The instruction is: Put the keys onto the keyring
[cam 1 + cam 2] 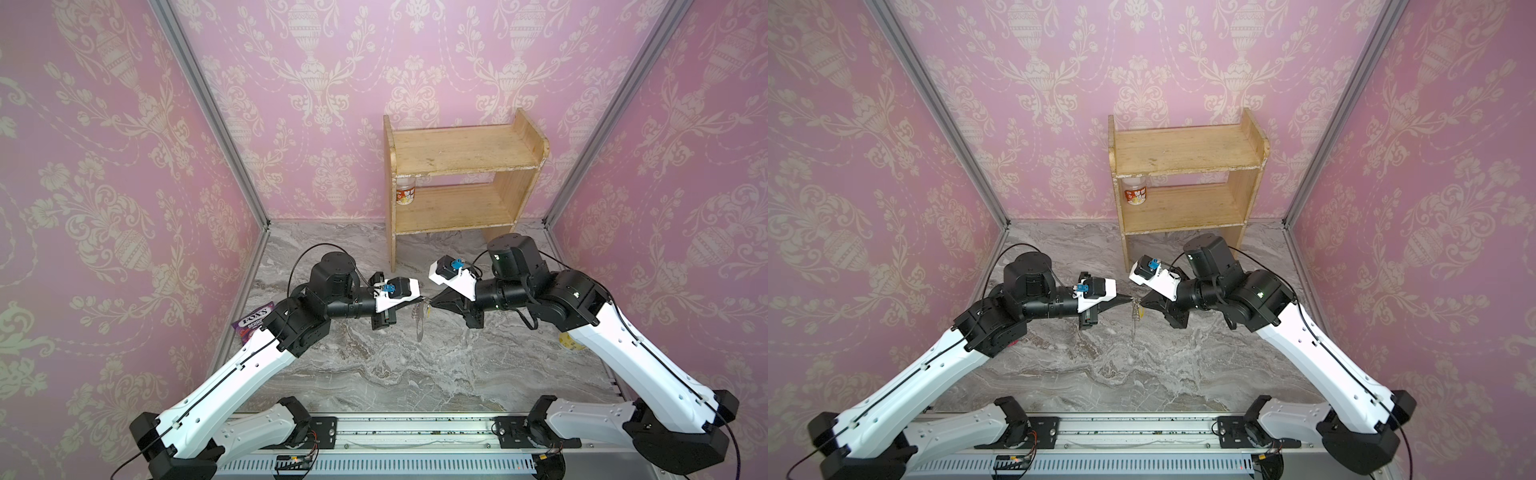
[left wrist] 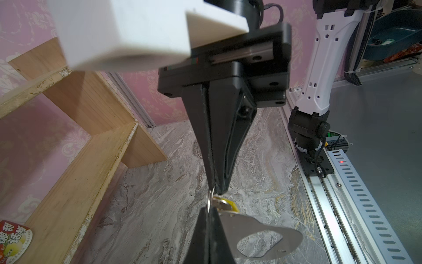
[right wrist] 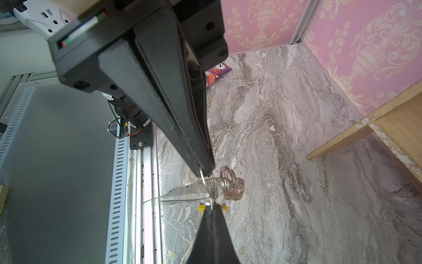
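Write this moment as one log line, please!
left gripper: jaws shut on ring | right gripper: jaws shut on keys | keyring: hanging midair | yellow tag: beside ring

Centre: left gripper (image 1: 420, 299) and right gripper (image 1: 432, 304) tip to tip, jaws closed, left on keyring (image 1: 419, 321), right on keys (image 2: 230, 203). Plate hangs toward table (image 1: 374, 374); no pass between tips.
12 o'clock: wooden shelf (image 1: 461, 158) at back wall, bottle (image 1: 405, 194) on lower board.
9 o'clock: candy bag (image 1: 252, 321), partly under left arm (image 1: 232, 374).
3 o'clock: yellow item (image 1: 570, 343), half hidden by right arm (image 1: 648, 365).
6 o'clock: bare marble from centre to rail (image 1: 415, 432), open between arms.
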`<state>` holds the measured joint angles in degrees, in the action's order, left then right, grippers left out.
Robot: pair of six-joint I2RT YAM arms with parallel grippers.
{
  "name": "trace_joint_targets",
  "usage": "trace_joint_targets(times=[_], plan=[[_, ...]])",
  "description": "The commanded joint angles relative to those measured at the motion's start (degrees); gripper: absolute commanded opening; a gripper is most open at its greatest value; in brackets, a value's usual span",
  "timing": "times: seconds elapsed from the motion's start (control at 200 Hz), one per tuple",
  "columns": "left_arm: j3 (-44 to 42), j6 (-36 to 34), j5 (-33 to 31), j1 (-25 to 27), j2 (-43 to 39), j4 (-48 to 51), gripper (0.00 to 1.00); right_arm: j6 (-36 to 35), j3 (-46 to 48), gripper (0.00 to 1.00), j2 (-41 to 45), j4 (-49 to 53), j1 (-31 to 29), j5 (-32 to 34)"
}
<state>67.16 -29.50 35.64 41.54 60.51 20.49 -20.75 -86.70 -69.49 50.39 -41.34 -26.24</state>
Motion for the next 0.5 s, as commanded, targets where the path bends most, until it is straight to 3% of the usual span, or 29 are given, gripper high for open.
trace_joint_targets(times=[0.0,0.49], plan=[[0.4,0.71,1.44,0.52,-0.29,-1.07,0.0,1.16,-1.18,0.0,1.5,-0.69,0.52,-0.26],[0.7,0.4,1.01,0.58,-0.32,-0.89,0.0,1.15,-0.23,0.0,1.96,-0.59,0.99,0.25]])
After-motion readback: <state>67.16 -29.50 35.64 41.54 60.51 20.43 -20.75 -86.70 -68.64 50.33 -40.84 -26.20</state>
